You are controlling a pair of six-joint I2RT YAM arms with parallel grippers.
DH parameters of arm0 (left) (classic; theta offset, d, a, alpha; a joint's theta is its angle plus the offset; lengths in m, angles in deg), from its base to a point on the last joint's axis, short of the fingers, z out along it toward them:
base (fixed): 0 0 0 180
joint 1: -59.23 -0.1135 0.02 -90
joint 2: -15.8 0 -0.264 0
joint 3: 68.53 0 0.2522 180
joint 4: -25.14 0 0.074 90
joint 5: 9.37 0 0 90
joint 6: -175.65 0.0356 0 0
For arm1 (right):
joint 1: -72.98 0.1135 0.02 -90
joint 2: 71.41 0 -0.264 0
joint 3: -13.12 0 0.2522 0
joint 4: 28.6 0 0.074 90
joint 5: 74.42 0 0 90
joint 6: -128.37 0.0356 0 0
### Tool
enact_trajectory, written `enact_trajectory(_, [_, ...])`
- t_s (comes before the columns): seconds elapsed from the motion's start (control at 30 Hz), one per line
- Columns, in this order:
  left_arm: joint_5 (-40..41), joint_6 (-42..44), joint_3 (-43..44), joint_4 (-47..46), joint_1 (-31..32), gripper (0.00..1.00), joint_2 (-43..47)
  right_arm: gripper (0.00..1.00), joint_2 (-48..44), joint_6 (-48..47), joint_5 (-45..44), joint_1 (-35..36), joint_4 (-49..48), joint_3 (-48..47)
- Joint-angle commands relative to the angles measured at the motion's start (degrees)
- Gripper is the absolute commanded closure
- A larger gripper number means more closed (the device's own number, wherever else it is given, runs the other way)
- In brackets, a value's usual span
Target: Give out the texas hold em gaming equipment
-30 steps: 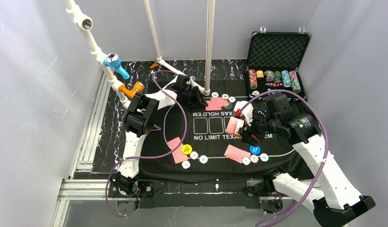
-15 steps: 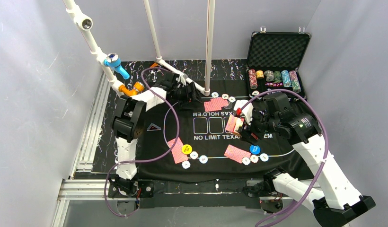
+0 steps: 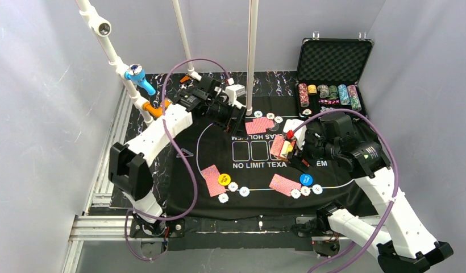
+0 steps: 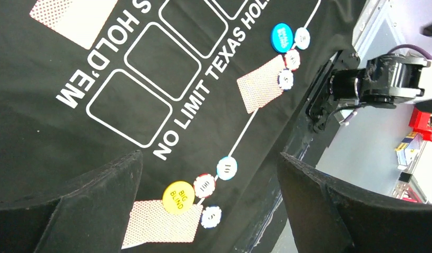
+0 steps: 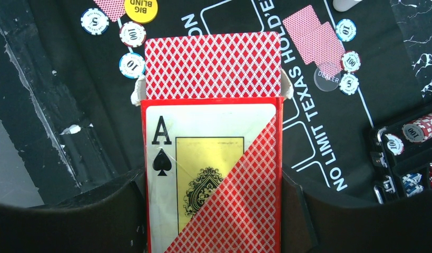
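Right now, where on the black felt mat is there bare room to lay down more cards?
The two left white-outlined boxes are bare, as is the black felt mat left of them. Crowded: the near line, with red-backed cards, the yellow round disc, pale round chips and the blue round disc; also the far cards.

Finding: robotics test cell in a laboratory. Plain pale grey panel walls (image 3: 43, 114) enclose a black marbled tabletop (image 3: 273, 79). Silver aluminium extrusion rails (image 3: 104, 170) frame its left and near edges. White plastic pipe uprights (image 3: 252, 57) rise from the table. Two white jointed robot arms (image 3: 157, 136) trail purple cables (image 3: 199, 60).
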Motion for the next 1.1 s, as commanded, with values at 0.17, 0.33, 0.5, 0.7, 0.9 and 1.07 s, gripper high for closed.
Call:
enact_trajectory(0.17, [-12.77, 4.29, 4.53, 5.84, -1.53, 0.02, 8.35, 0.99, -0.94, 0.01, 2.00, -0.17, -5.69, 1.02])
enact_trajectory(0.33, [-23.16, -3.10, 7.95, 8.11, -0.66, 0.02, 5.83, 0.99, -0.26, 0.18, 2.35, -0.15, -8.08, 1.35])
enact_trajectory(0.5, [-24.63, -7.28, 9.77, 5.79, 1.89, 0.02, 4.03, 0.99, 0.06, 0.98, 3.25, -0.15, -10.06, 1.93])
enact_trajectory(0.7, [-24.79, -15.94, 7.81, -3.09, 3.90, 0.02, 2.75, 0.99, 0.22, 1.22, 3.47, -0.15, -10.61, 1.79])
enact_trajectory(0.9, [-20.77, -18.67, 8.65, -4.31, 7.44, 0.07, 0.15, 0.99, 0.26, 1.73, 4.43, -0.15, -11.17, 1.63])
enact_trajectory(1.07, [-18.45, -19.91, 9.30, -4.29, 8.64, 0.13, -2.23, 0.99, 0.48, 2.01, 4.93, -0.16, -11.84, 1.20])
